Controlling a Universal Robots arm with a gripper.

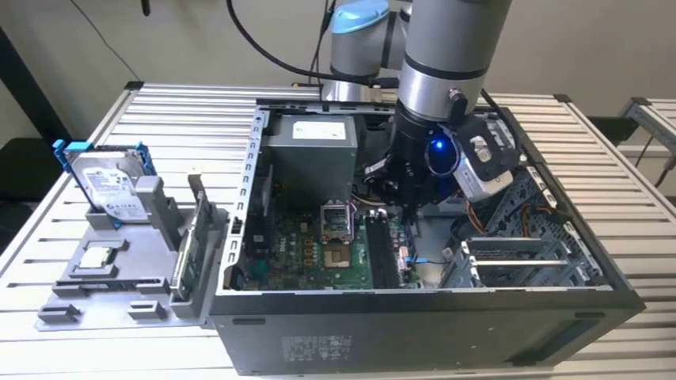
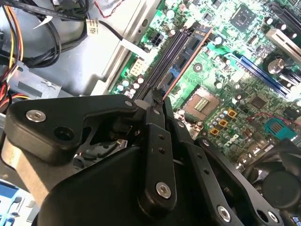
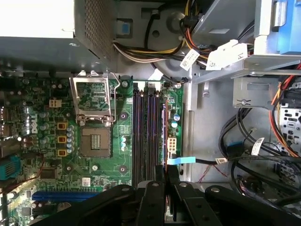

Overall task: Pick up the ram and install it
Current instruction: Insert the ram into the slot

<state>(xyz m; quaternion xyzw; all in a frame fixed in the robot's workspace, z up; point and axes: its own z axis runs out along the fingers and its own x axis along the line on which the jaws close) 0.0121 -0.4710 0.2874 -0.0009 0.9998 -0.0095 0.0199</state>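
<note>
The tool [image 2: 157, 96] grips one ram [image 2: 188, 61] — over four slots [image 3: 148, 136].

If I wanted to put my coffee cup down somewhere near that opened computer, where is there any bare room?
The slatted table lies bare on the exterior view's right of the computer case, and behind the hard drive toward the far corner. Inside the case it is crowded: the gripper sits over the memory slots, cables beside them.

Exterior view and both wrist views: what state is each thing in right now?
tool: shut on the ram
ram: gripped, edge-on over the memory slots; seating unclear
memory slots: empty beside the ram
processor socket: cover lifted
computer case: open
hard drive: upright in its holder, outside the case
</note>
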